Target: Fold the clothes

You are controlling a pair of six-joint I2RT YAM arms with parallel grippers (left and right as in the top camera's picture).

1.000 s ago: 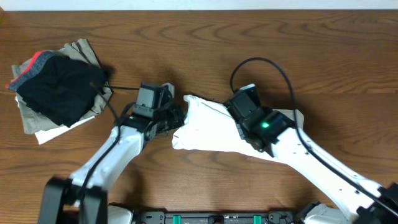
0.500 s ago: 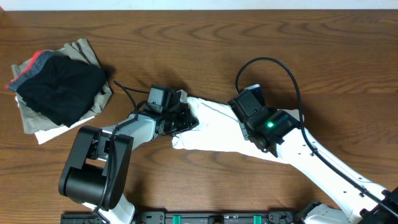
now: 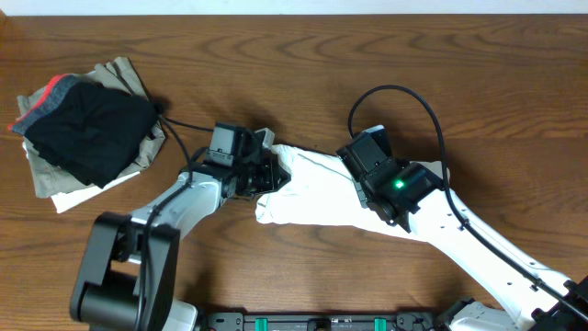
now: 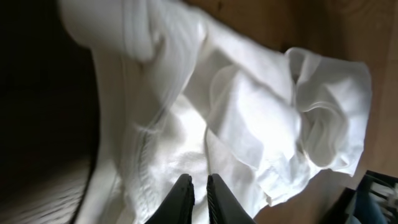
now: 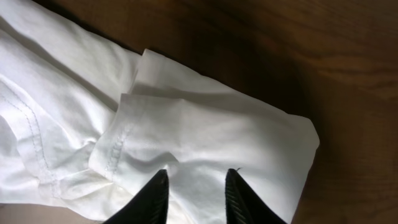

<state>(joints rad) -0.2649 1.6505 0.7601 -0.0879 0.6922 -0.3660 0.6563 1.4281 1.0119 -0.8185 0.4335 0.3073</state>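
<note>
White garment (image 3: pixel 312 198), the one piece of the clothes in hand, lies on the wooden table (image 3: pixel 413 74) well to the right of the stack of other garments (image 3: pixel 83 129). It is gathered into a long, wrinkled band running away from the stack, not spread flat. No square packet has been formed. The right wrist view shows a hemmed flap doubled over a lower layer at the end far from the stack, with uneven edges. The left wrist view shows loose bunches and creases at the near end. The folding therefore looks partly begun. Smoothing, the closing folds, and perhaps a transfer to the stack appear to remain.

Left gripper (image 4: pixel 200 182) sits at the end of the garment nearest the stack. Its fingers (image 4: pixel 183 193) are almost together, tips against the cloth, but whether a layer is pinched between them cannot be told. Right gripper (image 5: pixel 196 177) hovers over the far end. Its fingers (image 5: pixel 155 193) stand apart above the doubled flap and clamp nothing.
</note>
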